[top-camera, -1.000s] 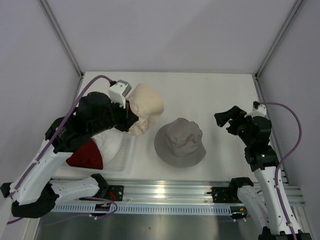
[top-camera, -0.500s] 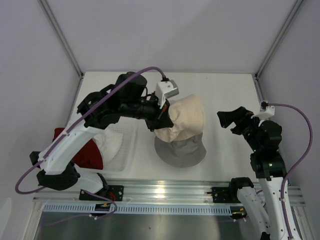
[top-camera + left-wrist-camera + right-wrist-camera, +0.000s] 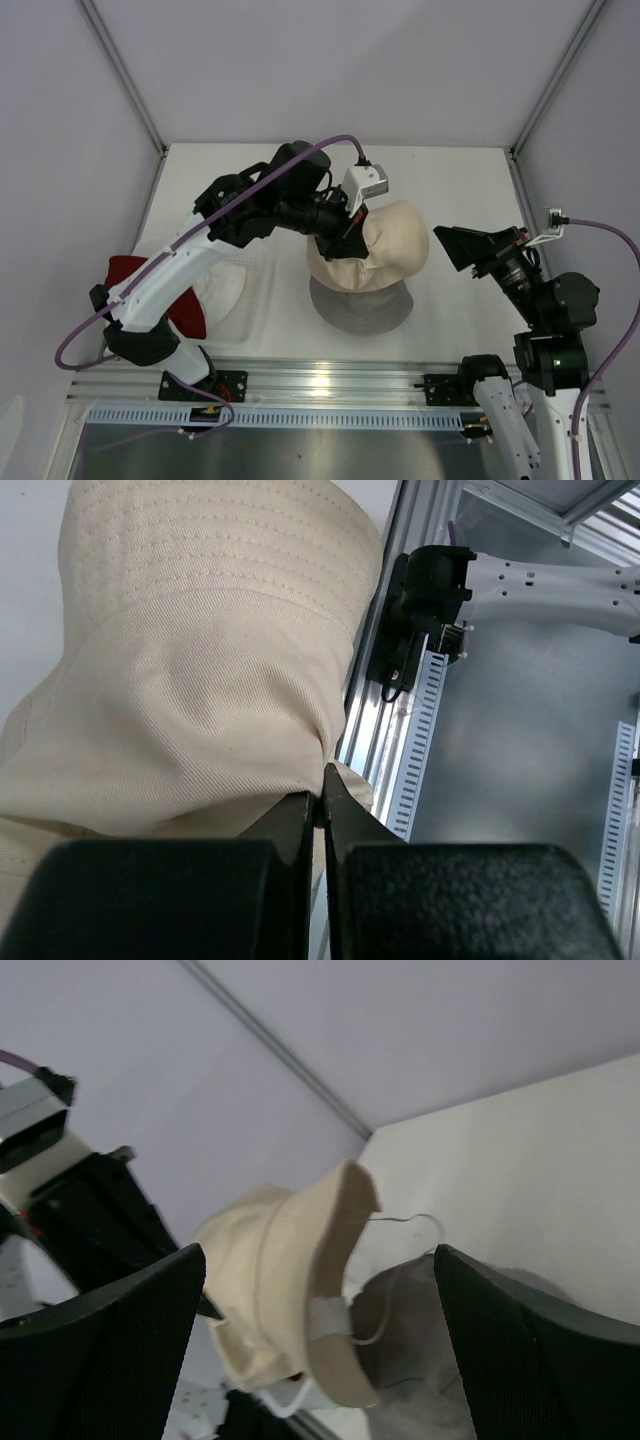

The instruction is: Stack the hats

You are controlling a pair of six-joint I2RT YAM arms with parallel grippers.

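my left gripper (image 3: 321, 815) is pinched shut on a fold of the cream hat (image 3: 388, 245), soft twill with stitched brim rows. it hangs tilted over the grey hat (image 3: 362, 312), which lies flat mid-table, so the drop looks straight down. my right gripper (image 3: 465, 247) hovers spread wide, just right of both. the dark red hat (image 3: 125, 272) and white hat (image 3: 222, 288) lie at the left, the white one in the clear tray (image 3: 258, 312).

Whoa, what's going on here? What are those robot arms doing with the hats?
They're stacking hats. The left gripper is shut on a cream hat and holds it over a grey hat lying on the table. The right gripper is open and empty, off to the side. A dark red hat and a white hat sit in the clear tray on the left.
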